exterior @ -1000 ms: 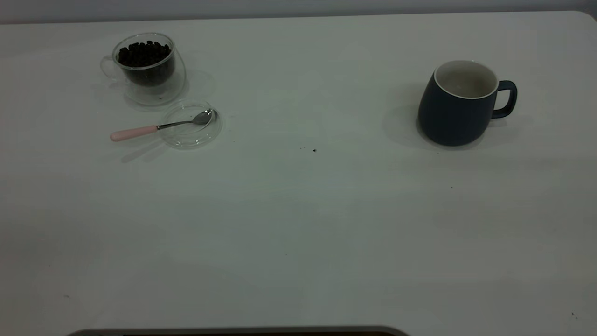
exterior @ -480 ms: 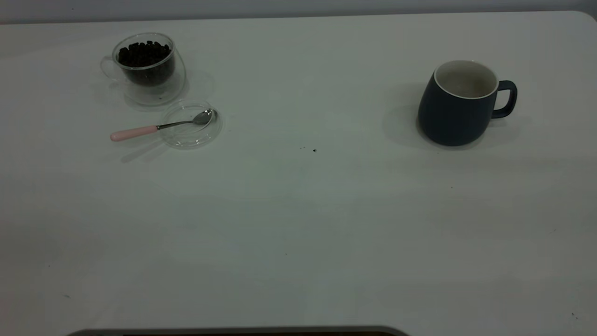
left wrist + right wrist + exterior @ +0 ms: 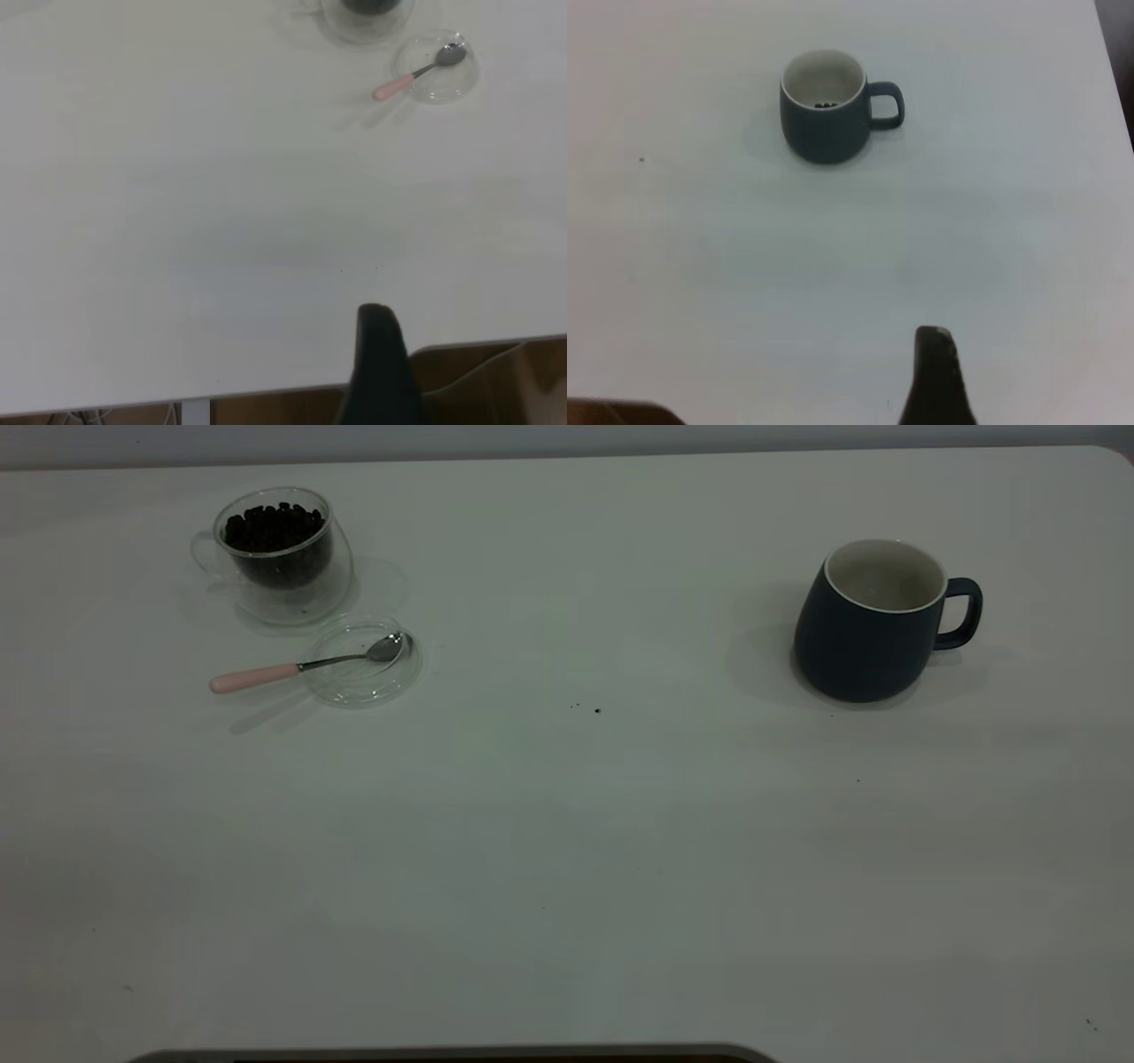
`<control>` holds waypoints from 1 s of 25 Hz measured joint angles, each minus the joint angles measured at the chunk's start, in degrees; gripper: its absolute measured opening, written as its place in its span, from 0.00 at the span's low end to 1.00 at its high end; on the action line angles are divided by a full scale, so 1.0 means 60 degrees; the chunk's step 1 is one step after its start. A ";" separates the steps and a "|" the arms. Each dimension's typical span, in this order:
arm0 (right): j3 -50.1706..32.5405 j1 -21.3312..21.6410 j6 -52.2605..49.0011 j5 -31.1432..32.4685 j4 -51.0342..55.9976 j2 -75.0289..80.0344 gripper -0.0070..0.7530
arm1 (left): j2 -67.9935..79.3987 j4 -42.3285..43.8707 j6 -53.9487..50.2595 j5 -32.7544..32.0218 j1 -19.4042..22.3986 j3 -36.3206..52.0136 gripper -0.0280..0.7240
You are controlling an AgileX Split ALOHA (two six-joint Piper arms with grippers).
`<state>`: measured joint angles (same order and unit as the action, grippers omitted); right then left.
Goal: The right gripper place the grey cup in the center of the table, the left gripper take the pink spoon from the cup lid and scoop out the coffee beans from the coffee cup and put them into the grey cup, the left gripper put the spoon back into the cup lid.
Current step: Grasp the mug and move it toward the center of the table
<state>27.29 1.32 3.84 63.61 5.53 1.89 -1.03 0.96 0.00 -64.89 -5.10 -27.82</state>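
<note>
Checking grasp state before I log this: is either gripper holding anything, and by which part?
Nothing is held. The pink spoon lies with its bowl in the cup lid, and the grey cup stands alone on the table; no gripper is near either.

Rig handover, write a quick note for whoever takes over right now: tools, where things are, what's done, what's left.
Left tool: near the table edge, far from the spoon, holding nothing.
Right tool: short of the grey cup, holding nothing.
Grey cup stands at the right, not centred; something small and dark lies inside.
Spoon's bowl rests in the lid, next to the coffee cup full of beans.
Done: nothing. Left: every step.
</note>
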 joint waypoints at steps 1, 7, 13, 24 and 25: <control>0.0067 0.0000 0.0000 -0.0142 0.0038 0.0106 0.79 | 0.0000 0.0000 0.0000 0.0000 0.0000 0.0000 0.82; 0.0778 0.0000 0.0047 -0.1149 0.0134 0.2534 0.90 | 0.0000 0.0000 0.0000 0.0000 0.0000 0.0000 0.82; 0.1928 0.0000 0.1452 -0.2189 0.0115 0.6725 0.94 | 0.0000 0.0000 0.0000 0.0000 0.0000 0.0000 0.82; 0.3698 0.0000 0.6771 -0.4989 0.0051 1.3263 0.92 | 0.0000 0.0000 0.0000 -0.0007 0.0000 0.0000 0.82; 0.3824 0.0000 0.7302 -0.5178 0.0031 1.3781 0.92 | 0.0000 0.0000 0.0000 -0.0007 0.0000 0.0000 0.82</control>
<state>50.23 1.32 47.65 32.54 5.72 84.58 -1.03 0.96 0.00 -64.94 -5.10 -27.82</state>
